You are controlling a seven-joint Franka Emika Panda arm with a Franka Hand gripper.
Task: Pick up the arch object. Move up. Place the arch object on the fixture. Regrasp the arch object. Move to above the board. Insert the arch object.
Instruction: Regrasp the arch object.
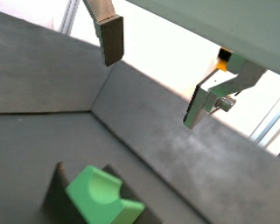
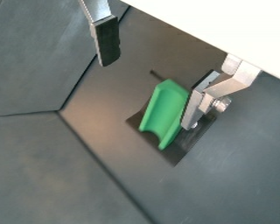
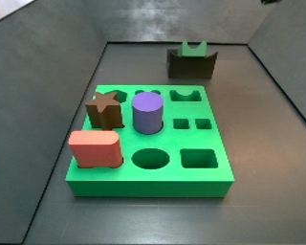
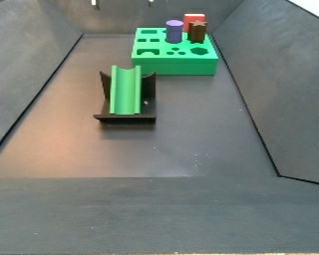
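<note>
Below the fingers [image 2: 154, 74]: small green arch block [image 2: 166, 112] on dark fixture [image 2: 178, 147] | fingers wide open, empty | crooked regrasp could tip it

arch object [image 4: 123, 90]: green, in fixture [image 4: 125, 117] dip | claw [image 2: 154, 66]: empty, above

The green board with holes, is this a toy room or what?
Probably a robot test bench, not a toy room: a dark walled bin holds the board, the arch object rests on the fixture, and the open gripper hangs above it.
</note>
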